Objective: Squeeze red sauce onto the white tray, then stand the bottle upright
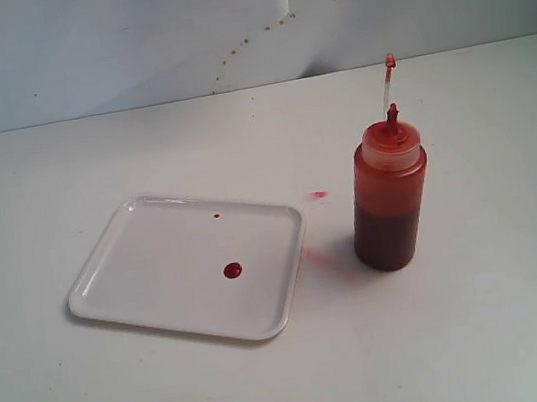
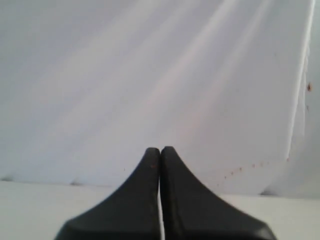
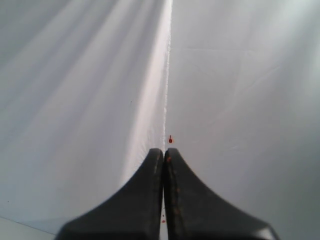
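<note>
The white tray (image 1: 188,269) lies flat on the table at centre left. A round blob of red sauce (image 1: 232,270) sits on it, with a tiny droplet (image 1: 216,216) farther back. To the tray's right the bottle (image 1: 388,195) stands upright, its red-stained nozzle up and the tethered tip cap (image 1: 389,62) sticking above it. Neither arm appears in the exterior view. My left gripper (image 2: 160,150) is shut with nothing between its fingers, facing a white backdrop. My right gripper (image 3: 164,151) is shut and empty too, with small red specks on its fingers (image 3: 176,190).
A faint pink smear (image 1: 318,195) marks the table between tray and bottle. Small red spatter dots (image 1: 264,32) speckle the white backdrop behind the table. The table's back edge (image 1: 133,108) runs across the exterior view.
</note>
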